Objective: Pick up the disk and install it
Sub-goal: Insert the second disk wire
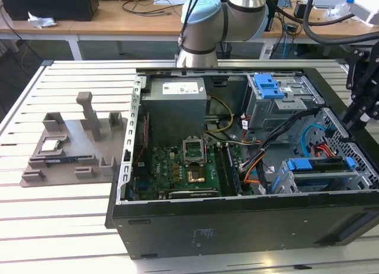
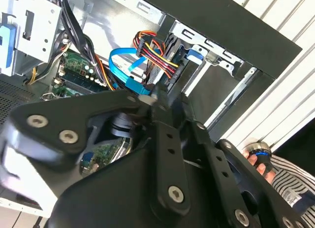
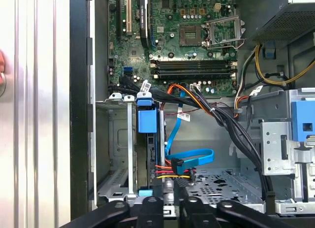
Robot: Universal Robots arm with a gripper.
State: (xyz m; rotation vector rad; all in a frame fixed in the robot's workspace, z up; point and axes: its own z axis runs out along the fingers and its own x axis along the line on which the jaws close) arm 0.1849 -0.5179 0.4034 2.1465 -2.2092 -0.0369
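The disk [image 1: 318, 165] stands on edge in the drive cage at the case's front corner, on the exterior view's right, with its blue side rail facing up. In the first wrist view the disk [image 3: 147, 120] sits in the cage slot, and red, yellow and black wires reach its near end. My gripper [image 1: 357, 113] hangs above the case's right wall, apart from the disk. In both wrist views the black gripper [image 3: 172, 189] [image 2: 156, 96] looks partly open with nothing in it, pointing down toward the cage.
The open computer case [image 1: 237, 226] lies on a white slatted table [image 1: 59, 226]. A grey fixture [image 1: 65, 155] holds small parts at the exterior view's left. Blue data cables [image 3: 189, 156] and black cable bundles cross beside the cage. A person's hand [image 2: 259, 158] holds a device near the case.
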